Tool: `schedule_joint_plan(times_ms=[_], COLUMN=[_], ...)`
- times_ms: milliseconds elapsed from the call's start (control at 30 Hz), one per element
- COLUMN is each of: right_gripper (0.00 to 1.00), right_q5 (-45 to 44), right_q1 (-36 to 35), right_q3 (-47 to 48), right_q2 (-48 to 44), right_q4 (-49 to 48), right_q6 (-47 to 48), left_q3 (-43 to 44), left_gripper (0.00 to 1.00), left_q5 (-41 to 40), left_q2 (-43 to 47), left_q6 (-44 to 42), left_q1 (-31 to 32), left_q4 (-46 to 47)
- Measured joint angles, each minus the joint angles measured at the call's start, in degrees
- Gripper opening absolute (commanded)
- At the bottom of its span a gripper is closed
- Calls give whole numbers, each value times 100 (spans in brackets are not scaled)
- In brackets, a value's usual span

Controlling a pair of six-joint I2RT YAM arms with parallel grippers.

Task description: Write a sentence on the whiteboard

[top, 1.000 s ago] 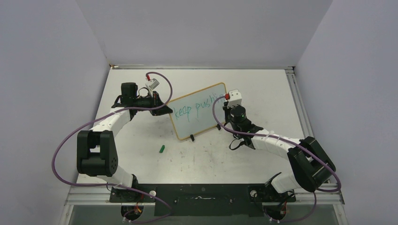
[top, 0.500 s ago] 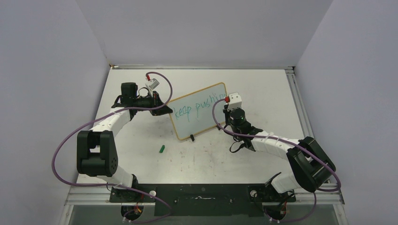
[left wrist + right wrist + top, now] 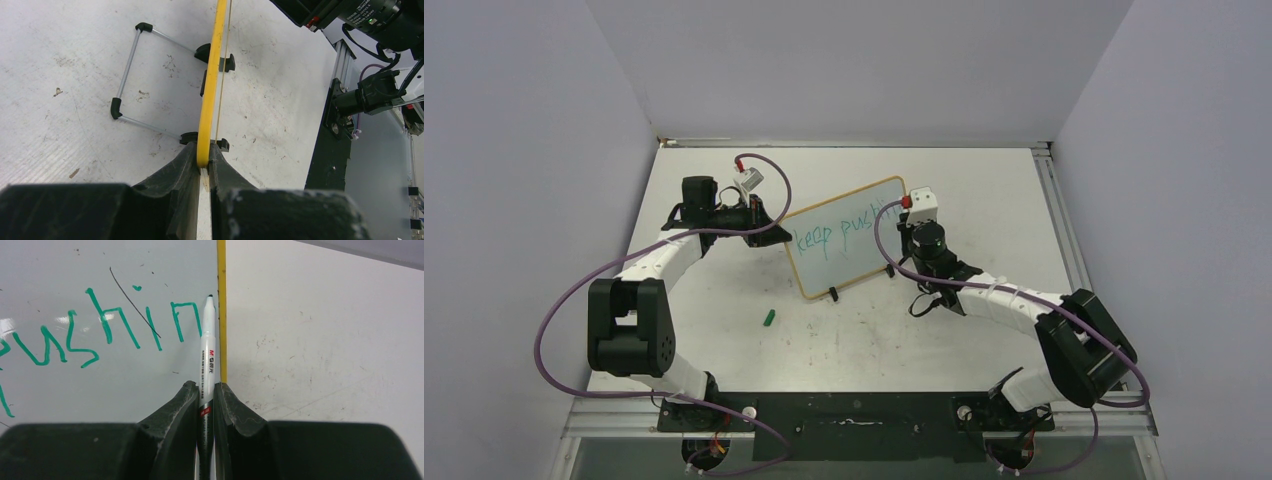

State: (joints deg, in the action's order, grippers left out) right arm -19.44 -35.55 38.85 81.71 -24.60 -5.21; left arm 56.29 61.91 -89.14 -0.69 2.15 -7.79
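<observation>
Tightly, left fingers [image 3: 192,162] pinch the whiteboard's [image 3: 209,90] yellow frame; right fingers [image 3: 192,397] clamp a marker [image 3: 209,350].

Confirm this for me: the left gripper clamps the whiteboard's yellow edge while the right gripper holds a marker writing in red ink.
Not red: the writing is teal-green, as the right wrist view shows. The rest stands: the left gripper clamps the whiteboard's yellow edge and the right gripper holds the marker.
</observation>
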Motion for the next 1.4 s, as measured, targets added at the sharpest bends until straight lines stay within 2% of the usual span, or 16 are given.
schedule_joint_plan(times_ms=[367,867,1233,1400], right_gripper=[5,5,5,5], right_q5=[-4,4,-149,-468], right_q1=[0,-20,-586,-973], right_q3=[-2,-520,-540,-437], right_q2=[61,57,-9,-699], right_q4=[-9,249,507,841], right_q6=[-66,-588,-649,-581], left_q3=[0,0,0,0], left_gripper=[0,0,0,0], left_q5=[0,0,-11,-20], left_q2=[0,11,24,33], left_q6=[2,7,4,2], left_q1=[0,0,0,4], left_q4=[0,-7,-13,-13])
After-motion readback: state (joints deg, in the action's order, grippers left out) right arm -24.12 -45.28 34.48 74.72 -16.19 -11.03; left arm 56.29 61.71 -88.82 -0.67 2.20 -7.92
